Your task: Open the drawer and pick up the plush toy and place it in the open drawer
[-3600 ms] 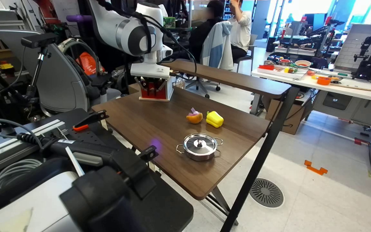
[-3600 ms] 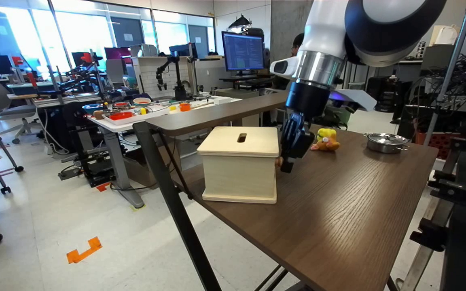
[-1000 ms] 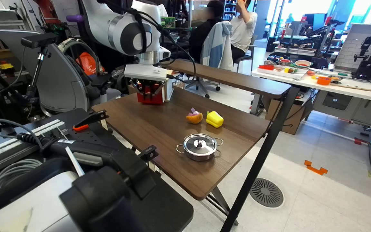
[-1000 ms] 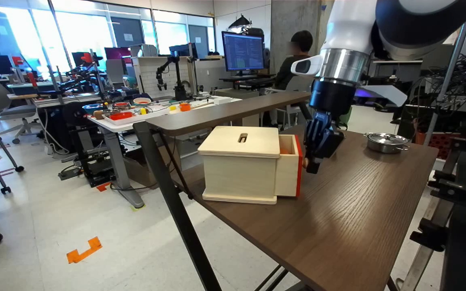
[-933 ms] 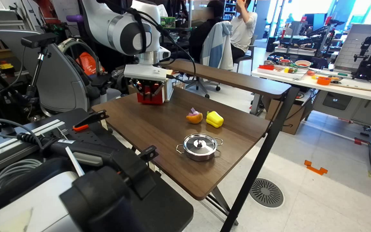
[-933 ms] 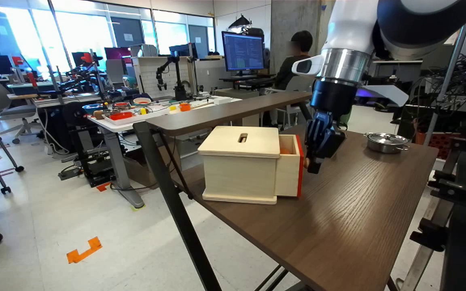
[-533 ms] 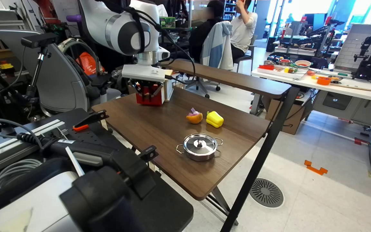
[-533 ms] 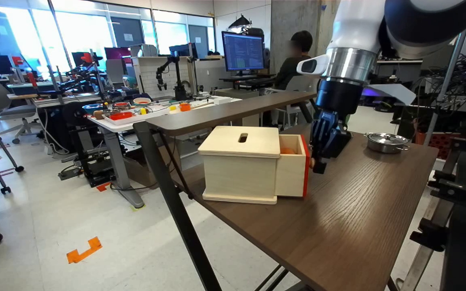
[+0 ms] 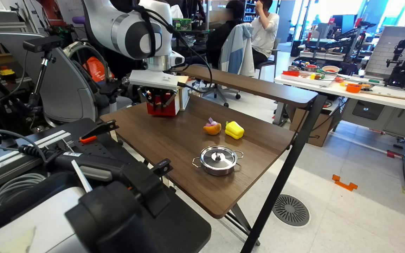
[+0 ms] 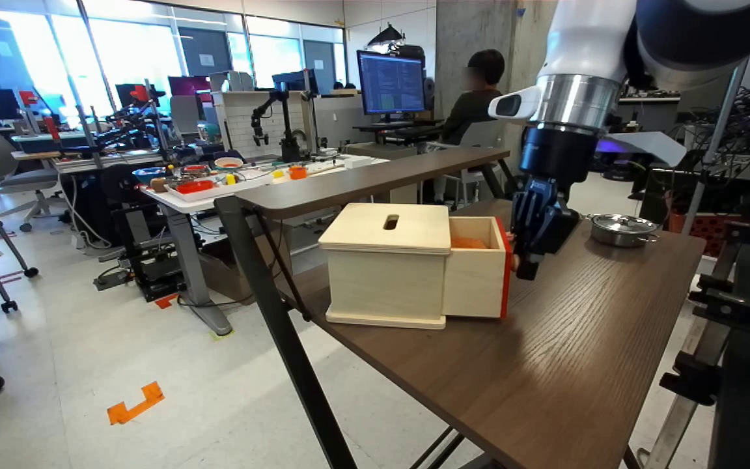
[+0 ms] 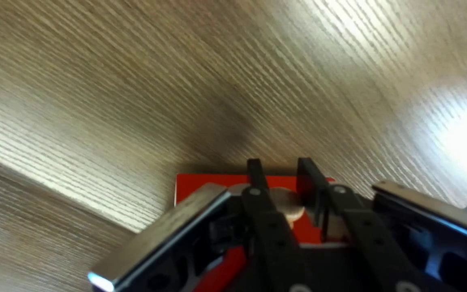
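The drawer (image 10: 475, 281), with pale wooden sides and a red front, sticks partway out of the wooden box (image 10: 385, 280). Its red front (image 9: 164, 110) also shows in an exterior view. In the wrist view my gripper (image 11: 279, 161) is shut on the drawer's round wooden knob (image 11: 286, 204), a finger on either side of it. From the side, the gripper (image 10: 526, 266) hangs close against the drawer front. The plush toy (image 9: 212, 127), orange-brown with a purple top, lies on the table away from the gripper; in the remaining exterior view it is hidden behind the gripper.
Something orange (image 10: 468, 243) shows inside the drawer. Beside the plush toy lies a yellow pepper (image 9: 235, 130). A lidded metal pot (image 9: 218, 160) stands nearer the table's front corner. A raised shelf (image 10: 381, 179) runs along the table's (image 10: 570, 339) edge behind the box.
The drawer, flush in the box at the earliest frames, has slid out along with my gripper, further over the last second. Toy, pepper and pot have stayed put.
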### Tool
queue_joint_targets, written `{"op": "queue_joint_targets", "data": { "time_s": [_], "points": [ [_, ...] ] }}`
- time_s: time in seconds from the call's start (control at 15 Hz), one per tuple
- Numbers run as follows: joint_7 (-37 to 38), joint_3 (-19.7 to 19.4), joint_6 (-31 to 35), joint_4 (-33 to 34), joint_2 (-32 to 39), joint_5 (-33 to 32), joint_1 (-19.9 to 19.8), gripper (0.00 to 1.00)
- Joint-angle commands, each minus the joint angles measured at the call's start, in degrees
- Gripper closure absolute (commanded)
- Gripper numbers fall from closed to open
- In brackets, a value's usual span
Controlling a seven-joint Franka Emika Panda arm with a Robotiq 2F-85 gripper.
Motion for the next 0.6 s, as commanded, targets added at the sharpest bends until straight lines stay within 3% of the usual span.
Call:
{"op": "queue_joint_targets", "data": {
  "time_s": [0.0, 0.07, 0.53],
  "points": [
    [0.6, 1.3, -1.8, -5.2, -3.4, 1.7, -1.3, 0.61],
    [0.5, 1.6, -2.1, -5.3, -3.3, 1.8, -1.7, 0.47],
    [0.4, 2.5, -3.7, -9.6, -3.8, 3.1, -3.3, 0.01]
  ]
}}
